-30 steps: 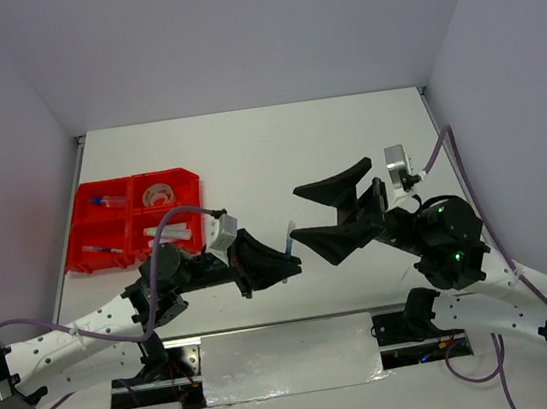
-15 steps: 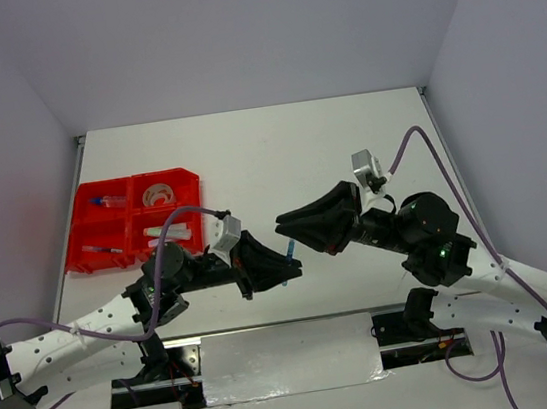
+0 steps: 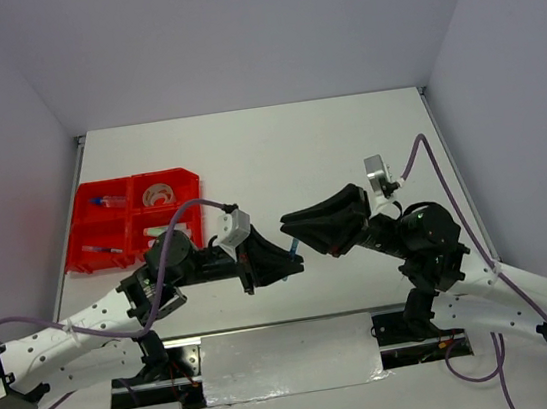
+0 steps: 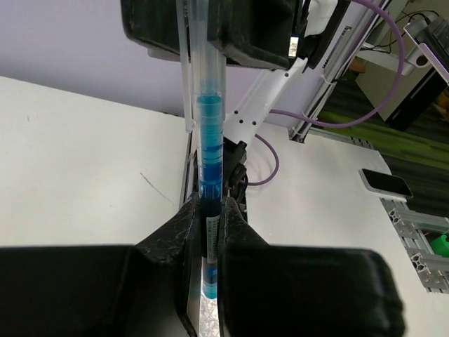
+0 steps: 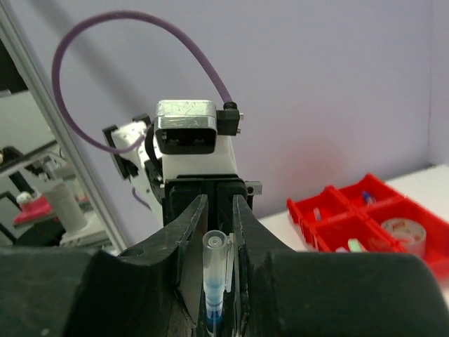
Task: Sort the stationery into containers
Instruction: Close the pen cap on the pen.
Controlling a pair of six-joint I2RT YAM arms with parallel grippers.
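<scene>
Pen (image 4: 210,140) mid-air, long axis running from your left tool (image 4: 209,210) straight into right tool (image 5: 217,203). Left tool clamped on lower barrel. Right tool narrow around upper end, contact unclear. Tray (image 3: 87,204) lies behind left tool, well apart from right tool: your left arm is nearer.

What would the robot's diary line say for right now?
step: mid-air handover | left hand: shut on blue pen | right hand: shut on its other end | red tray: pen not in yet
</scene>
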